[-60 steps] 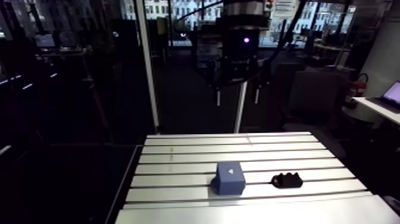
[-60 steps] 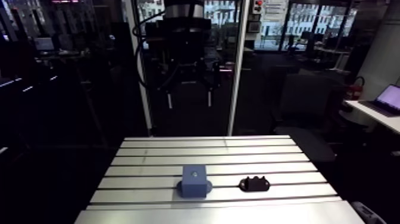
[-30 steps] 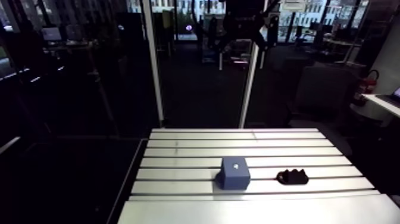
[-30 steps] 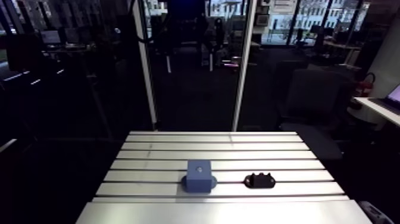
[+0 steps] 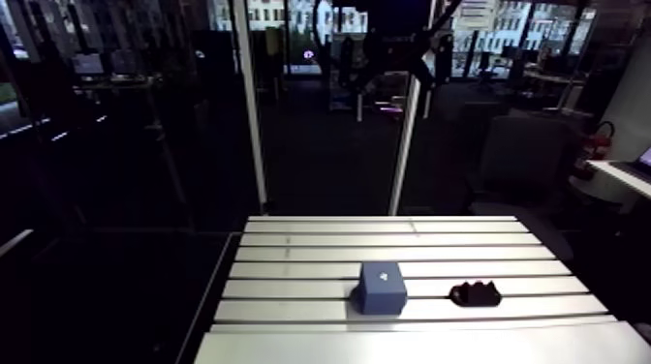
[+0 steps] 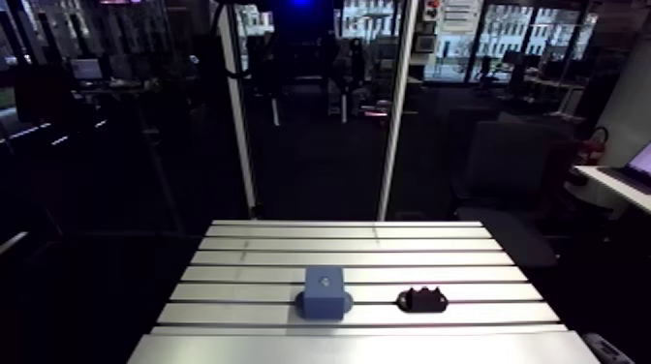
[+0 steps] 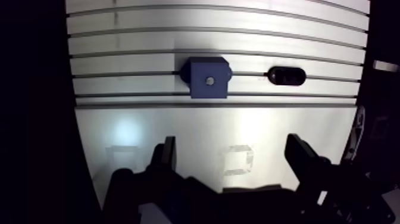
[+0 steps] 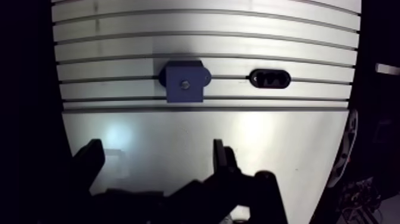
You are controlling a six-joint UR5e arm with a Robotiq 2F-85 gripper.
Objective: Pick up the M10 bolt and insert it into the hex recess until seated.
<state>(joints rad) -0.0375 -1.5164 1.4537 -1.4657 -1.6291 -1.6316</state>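
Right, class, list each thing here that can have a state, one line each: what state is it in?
Gripper: open, empty, hanging well above the table.
Blue block: sitting flat on the table, clear of the gripper, a small pale round spot on its top face.
Black holder: lying flat beside the block, not touching it; what it holds is too dark to tell.

Dim room, lit windows (image 6: 506,29) at back, white posts (image 5: 250,116), slotted alu table (image 5: 291,288) w/ glare, office chair (image 6: 504,174) behind.

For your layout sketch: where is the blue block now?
In the arm view, the blue block sits on the table's slotted part, the black piece apart on its right.
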